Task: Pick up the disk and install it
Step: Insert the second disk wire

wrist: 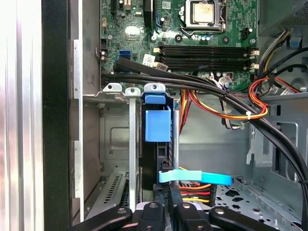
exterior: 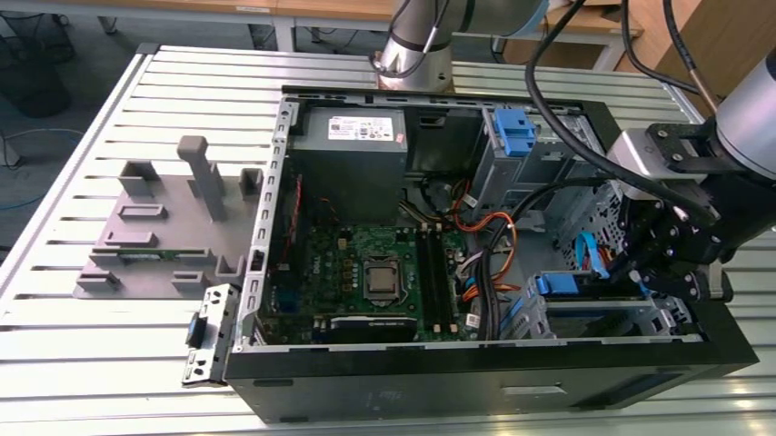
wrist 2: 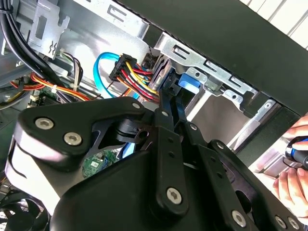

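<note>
Exterior view, counts: one open case point(exterior: 485, 381) on a slatted table point(exterior: 73, 381); one grey stand point(exterior: 158, 227) at the case's 9 o'clock; one board point(exterior: 376, 272) with one bare processor point(exterior: 382, 277); one grey supply box point(exterior: 352, 132) at the case's 10 o'clock; two blue latches, one at 12 o'clock point(exterior: 515, 132) and one at 5 o'clock point(exterior: 558, 283).
Exterior view, arm: one black claw point(exterior: 661, 268) hangs inside the case at its 3 o'clock side, above the drive cage point(exterior: 606, 318).
Exterior view, disk: a dark flat body lies in that cage, at the claw's 7 o'clock; whether it is the disk I cannot tell.
Second wrist view, counts: one bundle of red, yellow and black wires point(wrist 2: 132, 77); one light-blue cable point(wrist 2: 103, 72); two hands point(wrist 2: 293, 168) of a person outside the case, holding a dark object.
Second wrist view, claw: the black fingers point(wrist 2: 168, 120) run close together toward a blue tab point(wrist 2: 187, 82) at the cage; whether they clamp anything I cannot tell.
First wrist view, counts: one processor point(wrist: 204, 12); two pairs of dark memory slots point(wrist: 207, 55); one light-blue cable point(wrist: 192, 177).
First wrist view, disk: the disk point(wrist: 161, 144) stands on edge in the cage slot, its blue rail point(wrist: 157, 122) facing out, just beyond the claw's tips point(wrist: 166, 207) at their 12 o'clock.
</note>
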### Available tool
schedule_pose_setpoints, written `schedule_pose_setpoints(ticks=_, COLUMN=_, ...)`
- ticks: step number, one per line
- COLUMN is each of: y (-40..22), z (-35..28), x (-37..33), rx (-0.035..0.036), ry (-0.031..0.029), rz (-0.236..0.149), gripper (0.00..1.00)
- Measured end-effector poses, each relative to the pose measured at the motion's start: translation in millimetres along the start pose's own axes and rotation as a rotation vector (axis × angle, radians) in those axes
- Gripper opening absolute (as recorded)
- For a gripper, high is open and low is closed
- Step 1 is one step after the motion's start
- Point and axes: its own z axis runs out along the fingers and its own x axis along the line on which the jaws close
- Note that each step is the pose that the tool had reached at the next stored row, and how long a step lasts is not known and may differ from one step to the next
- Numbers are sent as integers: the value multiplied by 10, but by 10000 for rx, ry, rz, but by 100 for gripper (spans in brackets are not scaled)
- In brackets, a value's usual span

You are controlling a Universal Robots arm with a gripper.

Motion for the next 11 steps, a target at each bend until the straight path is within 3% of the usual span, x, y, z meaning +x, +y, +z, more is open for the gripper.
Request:
schedule_pose_setpoints(ticks=5, y=0, z=7, x=0, rx=0, ry=-13, rz=0, gripper=18)
schedule_pose_setpoints(ticks=6, y=0, z=5, x=0, rx=0, ry=-8, rz=1, gripper=24)
schedule_pose_setpoints(ticks=11, y=0, z=-23, x=-1, rx=1, ry=-2, rz=1, gripper=24)
